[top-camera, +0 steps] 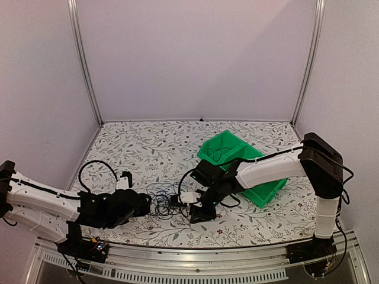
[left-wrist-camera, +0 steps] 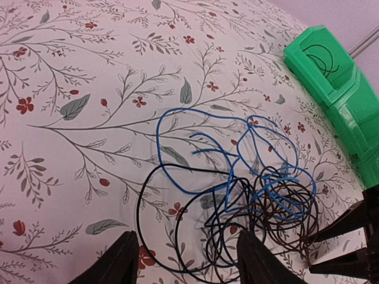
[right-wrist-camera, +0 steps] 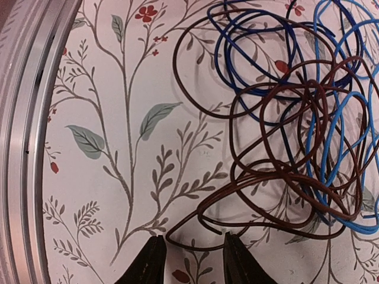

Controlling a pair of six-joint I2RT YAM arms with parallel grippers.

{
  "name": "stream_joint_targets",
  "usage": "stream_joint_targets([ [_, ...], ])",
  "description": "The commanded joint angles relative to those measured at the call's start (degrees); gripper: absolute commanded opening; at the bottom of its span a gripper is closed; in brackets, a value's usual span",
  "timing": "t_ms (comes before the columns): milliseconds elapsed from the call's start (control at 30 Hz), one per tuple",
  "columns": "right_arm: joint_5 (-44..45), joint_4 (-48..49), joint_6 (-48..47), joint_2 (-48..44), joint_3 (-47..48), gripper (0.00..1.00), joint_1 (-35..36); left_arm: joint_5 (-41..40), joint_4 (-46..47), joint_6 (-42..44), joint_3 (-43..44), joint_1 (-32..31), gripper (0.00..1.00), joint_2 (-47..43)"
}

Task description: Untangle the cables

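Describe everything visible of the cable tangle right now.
The cables are thin plastic-coated wires, light blue, dark blue, brown and black, tangled in one loose heap of loops. It lies flat on the floral tablecloth between the open left gripper and the right gripper. Neither holds a wire; a brown end lies near the right one.

- The cables [top-camera: 163, 201] are lying in one heap on the table [top-camera: 148, 142], near its front edge.
- The left gripper [top-camera: 145, 205] is sitting just left of the heap, the right gripper [top-camera: 199, 214] just right.
- The bin [top-camera: 237, 144] is standing behind and right of the heap, with a cable coil [top-camera: 217, 155] lying inside.
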Motion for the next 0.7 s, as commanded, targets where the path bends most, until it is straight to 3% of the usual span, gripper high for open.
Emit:
stream_joint_targets([
  [0, 0.49, 0.92, 1.49, 2.61, 2.36, 0.38, 1.92, 0.51, 1.47, 1.90, 1.05, 0.66, 0.58, 1.50],
  [200, 4.00, 1.93, 3.87, 4.87, 3.41, 0.43, 2.73, 0.64, 1.39, 2.20, 1.99, 0.66, 0.58, 2.91],
  [333, 7.34, 3.85, 6.29, 4.87, 2.41, 0.33, 2.78, 0.93, 1.43, 1.96, 1.85, 0.68, 0.58, 3.41],
  [467, 9.62, 4.12, 7.49, 3.52, 1.93, 0.13, 2.73, 1.25, 2.27, 1.82, 1.45, 0.66, 0.59, 4.16],
  [667, 9.97, -1.26, 5.19, -3.17, 1.67, 0.04, 2.73, 1.75, 6.55, 7.38, 2.98, 0.62, 0.59, 6.88],
])
